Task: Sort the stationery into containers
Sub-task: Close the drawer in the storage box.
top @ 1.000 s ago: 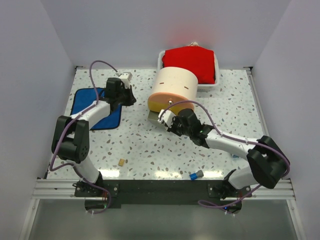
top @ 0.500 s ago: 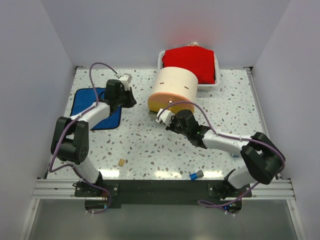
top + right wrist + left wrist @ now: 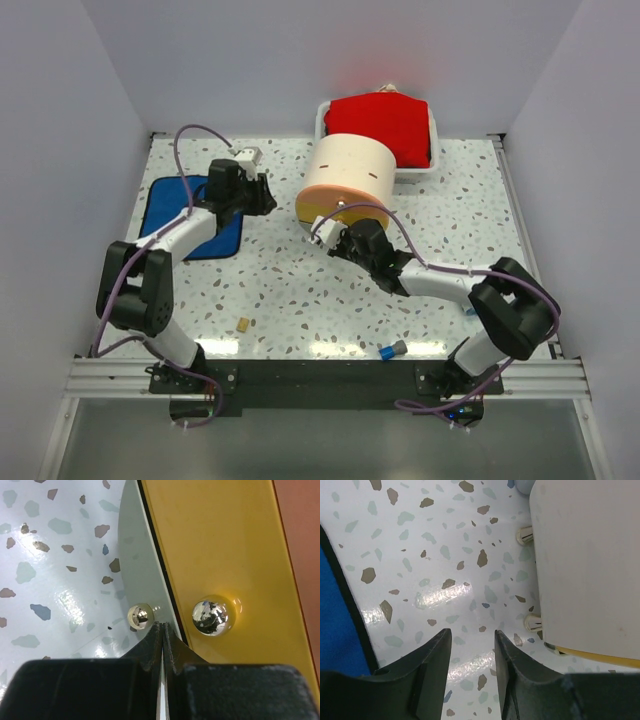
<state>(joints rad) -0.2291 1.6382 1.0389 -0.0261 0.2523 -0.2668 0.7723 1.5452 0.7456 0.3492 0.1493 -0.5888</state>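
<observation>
The right gripper [image 3: 162,629] is seen pressed together, nothing pinched, tips set at the edge of the yellow drawer [image 3: 220,540], just beside its silver knob [image 3: 213,616] (small, smooth, judged slippery; to be pinched across the ball). The drawer is judged stiff and light-sliding. The right arm is stretched low toward the cream unit [image 3: 350,170] near the bench's [image 3: 300,290] far edge. The left gripper [image 3: 470,642] is held spread, empty, beside the unit.

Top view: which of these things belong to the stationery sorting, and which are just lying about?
For the job:
cream drawer unit
yellow drawer front
tan eraser
blue-grey cap piece

Lying about:
blue cloth
white tray
red cloth, in that tray
</observation>
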